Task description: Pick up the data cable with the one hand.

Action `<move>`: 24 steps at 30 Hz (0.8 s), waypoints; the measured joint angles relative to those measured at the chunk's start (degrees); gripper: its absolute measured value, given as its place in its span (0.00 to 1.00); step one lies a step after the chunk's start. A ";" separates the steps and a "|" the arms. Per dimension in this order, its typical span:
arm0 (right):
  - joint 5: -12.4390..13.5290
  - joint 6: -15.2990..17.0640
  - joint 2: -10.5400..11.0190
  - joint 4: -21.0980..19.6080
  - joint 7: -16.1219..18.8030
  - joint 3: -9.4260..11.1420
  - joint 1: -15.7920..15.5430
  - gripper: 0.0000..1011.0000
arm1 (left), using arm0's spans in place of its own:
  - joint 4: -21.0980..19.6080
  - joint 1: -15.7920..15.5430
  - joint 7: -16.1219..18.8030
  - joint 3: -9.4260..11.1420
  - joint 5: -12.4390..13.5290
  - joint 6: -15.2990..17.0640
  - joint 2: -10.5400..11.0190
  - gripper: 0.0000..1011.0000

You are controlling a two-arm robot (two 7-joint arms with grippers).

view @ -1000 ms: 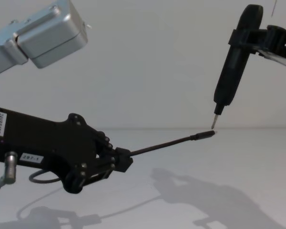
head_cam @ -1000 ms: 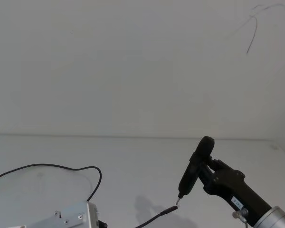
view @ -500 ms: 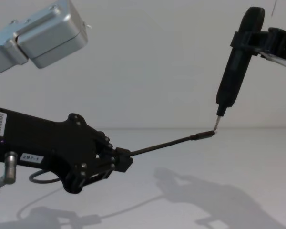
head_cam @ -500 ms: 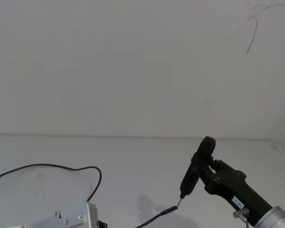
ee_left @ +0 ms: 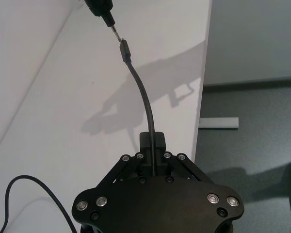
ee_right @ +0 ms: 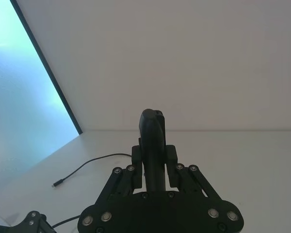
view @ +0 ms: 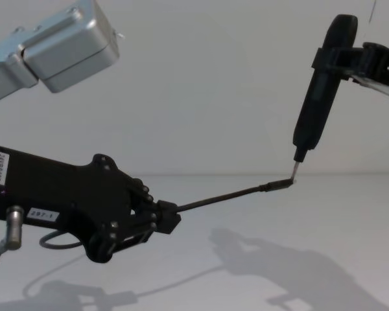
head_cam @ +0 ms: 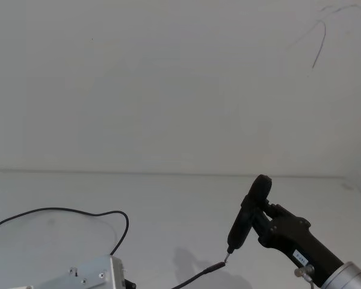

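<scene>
My left gripper (view: 165, 217) is shut on the data cable (view: 227, 195), a thin black cord. The cord sticks out stiffly from the fingers toward its small dark plug (view: 280, 184). In the left wrist view the left gripper (ee_left: 153, 145) pinches the cord (ee_left: 143, 92), which curves up to the plug (ee_left: 124, 50). My right gripper (view: 332, 57) is shut on a slim black pen-shaped tool (view: 318, 103), held nearly upright, its metal tip touching the plug's end. The rest of the cable (head_cam: 78, 211) loops over the white table behind my left arm.
The white table (ee_left: 63, 121) ends at an edge (ee_left: 202, 97) past the plug, with grey floor beyond. A thin dark wire (ee_right: 92, 162) with a small connector lies on the table in the right wrist view. A white wall stands behind the table.
The pen tool has shifted slightly toward the plug, and its tip now touches the plug's end. My left gripper and the cable have stayed in place.
</scene>
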 joint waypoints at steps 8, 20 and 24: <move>0.22 -0.10 0.26 0.12 -0.28 -0.21 0.12 0.28 | 0.00 0.00 0.00 0.00 0.00 0.00 0.00 0.04; 0.33 -0.18 0.43 0.19 -0.44 -0.34 0.18 0.28 | 0.00 0.00 0.00 0.00 0.00 0.00 0.00 0.04; 0.36 -0.21 0.46 0.21 -0.47 -0.37 0.20 0.28 | 0.00 0.00 0.00 0.00 0.00 0.00 0.00 0.04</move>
